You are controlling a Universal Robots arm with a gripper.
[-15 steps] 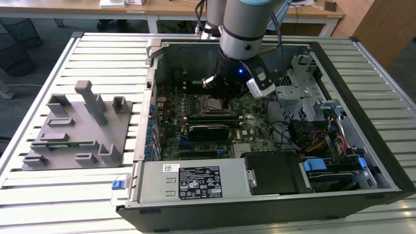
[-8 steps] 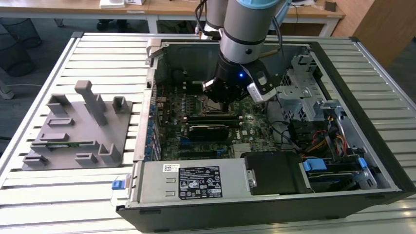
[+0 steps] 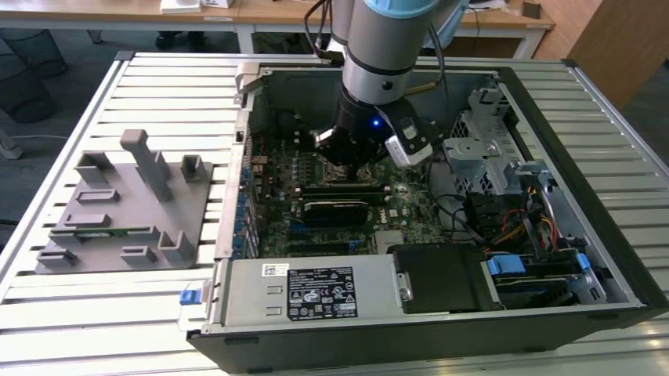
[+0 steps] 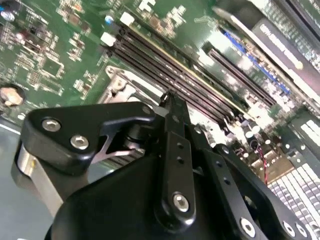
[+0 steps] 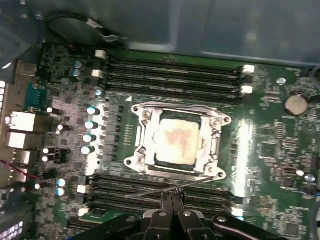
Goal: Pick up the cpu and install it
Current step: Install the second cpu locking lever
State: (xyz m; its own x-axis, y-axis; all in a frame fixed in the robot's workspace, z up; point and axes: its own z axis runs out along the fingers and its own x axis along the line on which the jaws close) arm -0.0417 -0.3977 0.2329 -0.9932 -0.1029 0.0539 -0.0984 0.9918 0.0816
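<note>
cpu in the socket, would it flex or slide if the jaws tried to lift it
The cpu looks like a flat metal-topped square, so probably stiff rather than floppy. Its smooth top could be slippery. It sits low inside the socket frame, leaving little edge exposed, so gripping it is likely awkward.

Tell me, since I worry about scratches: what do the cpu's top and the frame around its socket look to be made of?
The cpu top looks like dull silver-grey metal, with a pale, smeared patch. The socket frame looks like bright bare metal, likely steel: it glints and has screws at its corners. Both materials are judged by look alone. The gripper stands beside the frame, apparently shut.
</note>
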